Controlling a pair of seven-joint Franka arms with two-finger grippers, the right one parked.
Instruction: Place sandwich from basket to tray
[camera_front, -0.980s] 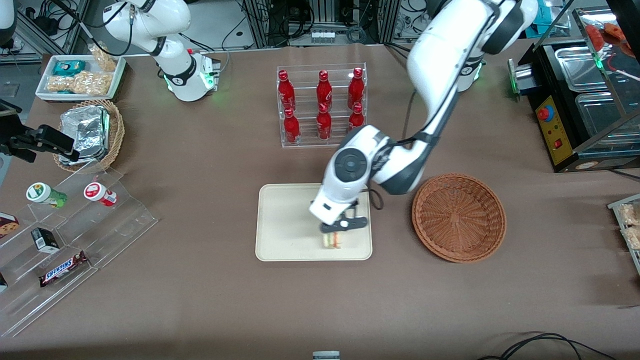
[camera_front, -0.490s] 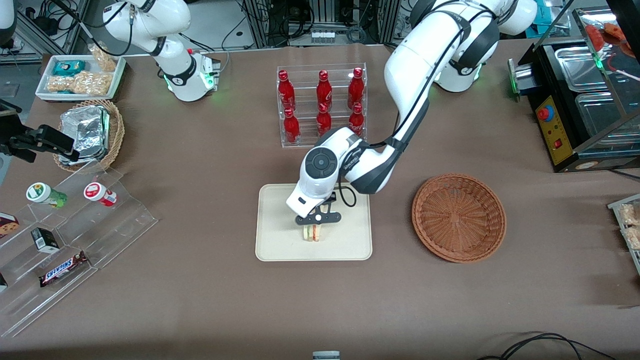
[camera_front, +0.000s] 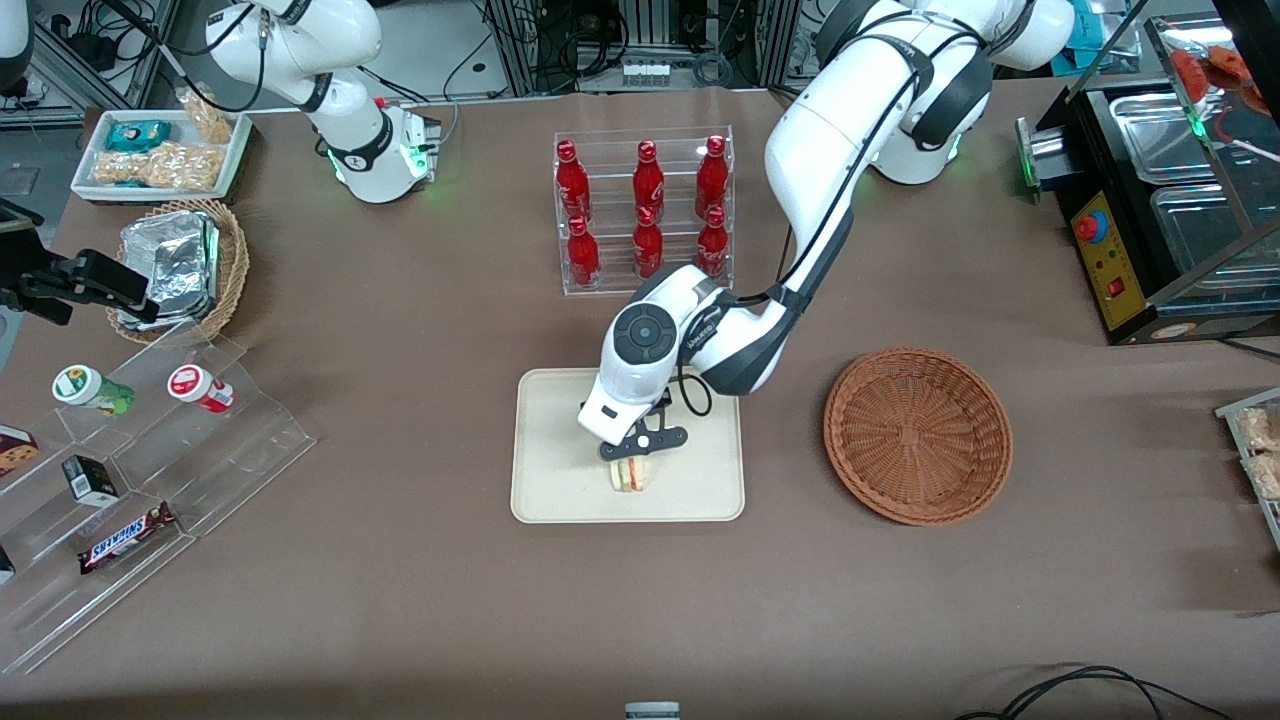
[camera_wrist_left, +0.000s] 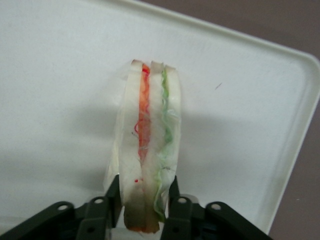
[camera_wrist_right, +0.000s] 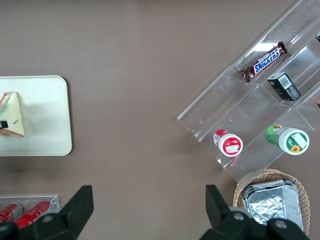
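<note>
Change: sandwich (camera_front: 630, 476) was lowered slightly nearer the front camera since half a second earlier | Sandwich: held on edge over the tray (camera_front: 548, 480), contact not determinable | Gripper (camera_front: 628, 459): clamped on the sandwich (camera_wrist_left: 146, 159), fingers (camera_wrist_left: 113, 196) pressed against both bread faces | Basket (camera_front: 917, 435): beside the tray, toward the working arm's end.

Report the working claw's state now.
Left claw: shut on the sandwich, just over the tray.
</note>
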